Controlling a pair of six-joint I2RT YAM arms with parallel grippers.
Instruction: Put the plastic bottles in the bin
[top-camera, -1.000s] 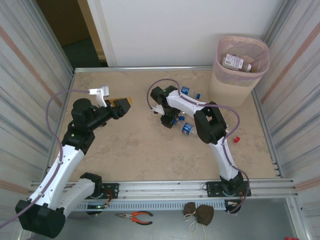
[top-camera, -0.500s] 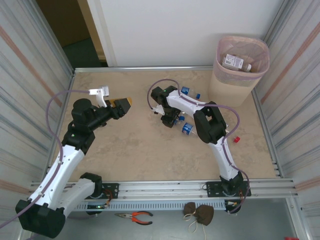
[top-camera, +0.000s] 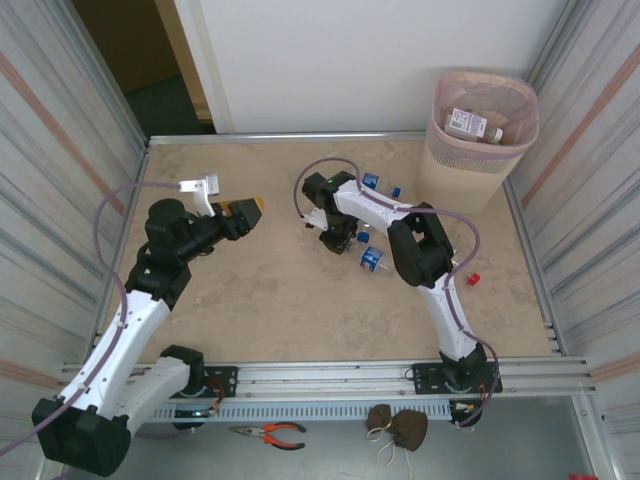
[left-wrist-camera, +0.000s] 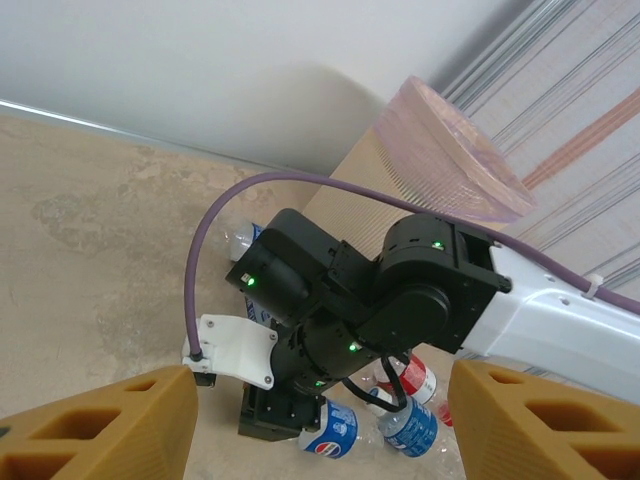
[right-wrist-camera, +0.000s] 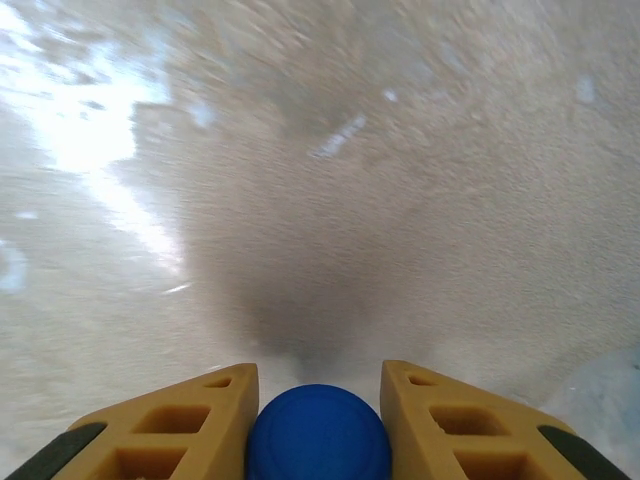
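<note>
Blue-capped bottle (right-wrist-camera: 318, 440) lies near the table's (top-camera: 250, 300) middle, its cap end pinched in the right claw (right-wrist-camera: 318, 372). Bin (top-camera: 480, 150) stands at the far right corner. Left claw (left-wrist-camera: 322, 380) hangs spread and empty, farther away.

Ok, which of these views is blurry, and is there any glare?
Right wrist view: the tabletop is blurred, with a glare patch at upper left; the blue cap is sharp. Top external and left wrist views: evenly lit, in focus.
</note>
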